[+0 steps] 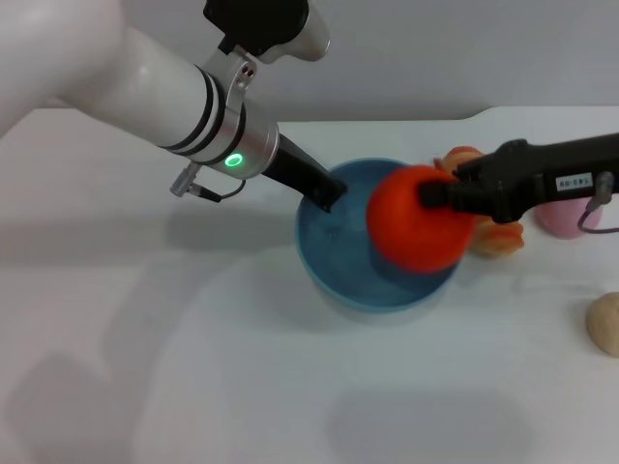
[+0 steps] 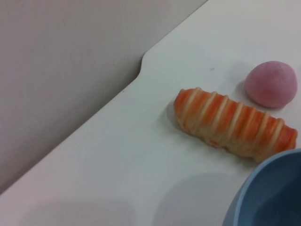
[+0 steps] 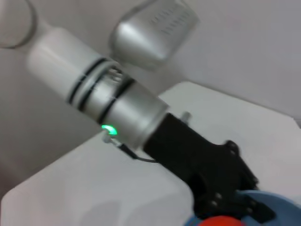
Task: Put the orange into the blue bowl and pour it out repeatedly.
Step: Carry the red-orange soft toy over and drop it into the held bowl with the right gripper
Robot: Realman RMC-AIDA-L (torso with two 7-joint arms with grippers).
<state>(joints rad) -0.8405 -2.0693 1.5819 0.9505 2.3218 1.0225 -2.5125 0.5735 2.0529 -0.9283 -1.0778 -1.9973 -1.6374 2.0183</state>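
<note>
Right gripper (image 1: 435, 193) clamps the orange (image 1: 416, 232), held over the blue bowl (image 1: 338, 253) above its right side. Left gripper (image 1: 327, 193) grips the bowl's far-left rim. To the bowl's right lie a striped bread loaf (image 2: 235, 123) and pink ball (image 2: 271, 84).

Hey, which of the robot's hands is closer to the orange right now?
Right. The right hand grips the orange over the blue bowl; the left hand sits at the bowl's far rim.
</note>
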